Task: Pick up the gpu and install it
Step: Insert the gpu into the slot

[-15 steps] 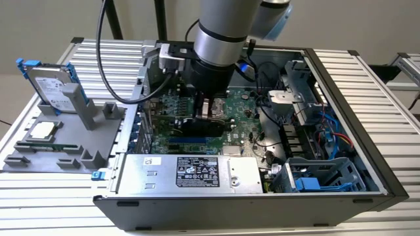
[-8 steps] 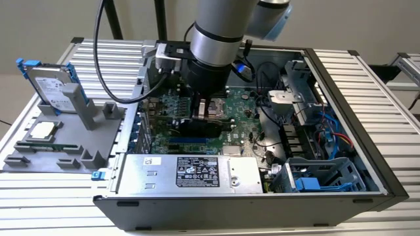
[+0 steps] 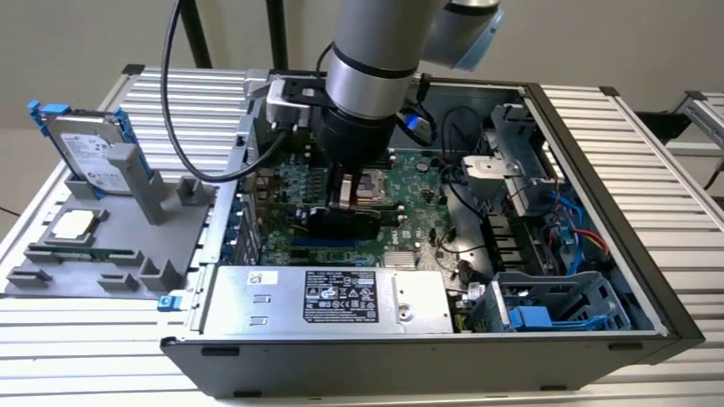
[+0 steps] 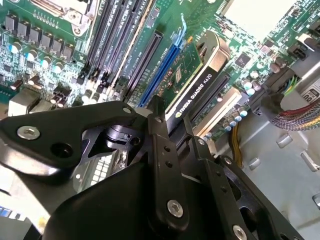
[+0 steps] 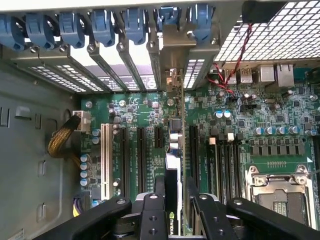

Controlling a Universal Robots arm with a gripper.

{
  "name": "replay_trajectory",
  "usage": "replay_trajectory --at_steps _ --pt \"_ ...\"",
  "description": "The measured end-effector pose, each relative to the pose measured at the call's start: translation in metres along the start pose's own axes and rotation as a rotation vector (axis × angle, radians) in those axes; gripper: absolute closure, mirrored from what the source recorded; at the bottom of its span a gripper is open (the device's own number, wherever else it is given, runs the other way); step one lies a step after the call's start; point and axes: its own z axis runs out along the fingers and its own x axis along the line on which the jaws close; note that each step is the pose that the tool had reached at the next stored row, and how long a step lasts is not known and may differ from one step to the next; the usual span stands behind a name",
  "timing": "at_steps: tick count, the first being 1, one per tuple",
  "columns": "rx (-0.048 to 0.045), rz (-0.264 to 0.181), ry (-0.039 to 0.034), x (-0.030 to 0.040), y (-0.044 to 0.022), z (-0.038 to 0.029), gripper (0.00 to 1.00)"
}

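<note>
The arm reaches down into the open computer case [image 3: 633,280], and its black jaws are closed on the gpu [image 5: 172,200], a thin green card standing on edge between the two fingers [image 5: 150,215] with its black cooler face showing in the second wrist view. The card sits upright over the green motherboard [image 5: 235,145], its lower edge down among the long black and blue expansion slots, its silver bracket end toward the slotted rear panel. On the ribbed metal desk [image 3: 633,136] beside the case, a grey holder [image 3: 136,246] props a silver hard drive [image 3: 91,153].
</note>
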Motion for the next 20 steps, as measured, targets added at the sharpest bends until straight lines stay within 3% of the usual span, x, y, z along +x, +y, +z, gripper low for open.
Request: replay_trajectory --at_steps 10,20 --pt "0.0036 0.001 0.0003 -0.0002 0.0019 0.0085 1.0" --pt "0.0041 0.001 0.0007 -0.0003 0.0018 0.0091 1.0"
